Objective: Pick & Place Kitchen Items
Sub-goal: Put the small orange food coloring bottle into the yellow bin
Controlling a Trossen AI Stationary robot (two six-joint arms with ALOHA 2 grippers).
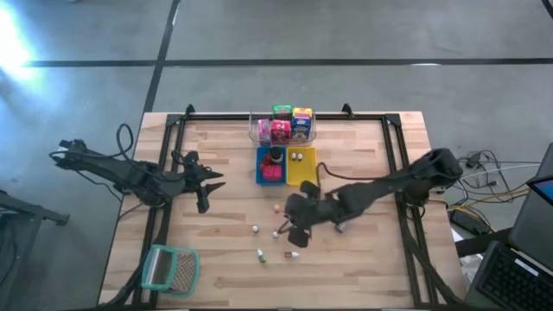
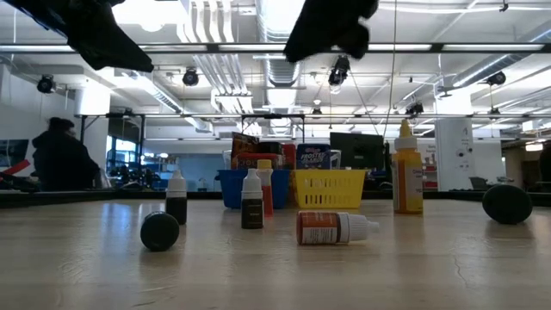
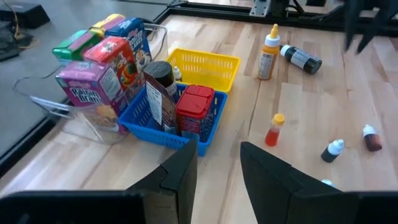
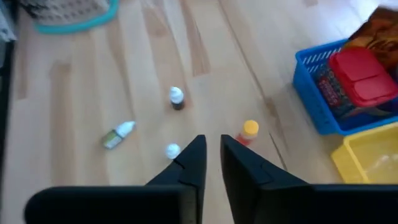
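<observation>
Right claw (image 4: pixel 212 155) nearly pressed together, empty, above small bottles (image 4: pixel 177 98), blue tray (image 4: pixel 317 93) beside.

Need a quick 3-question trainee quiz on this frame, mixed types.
1. True or false: the teal-rimmed basket sits inside the clear tub.
2. The red box is in which tray? A) yellow tray B) blue tray C) neither
3. Fill in: the bottle with the white cap in the low view is ____ (upright / lying on its side).

Key: 1 false; 2 B; 3 lying on its side.
</observation>
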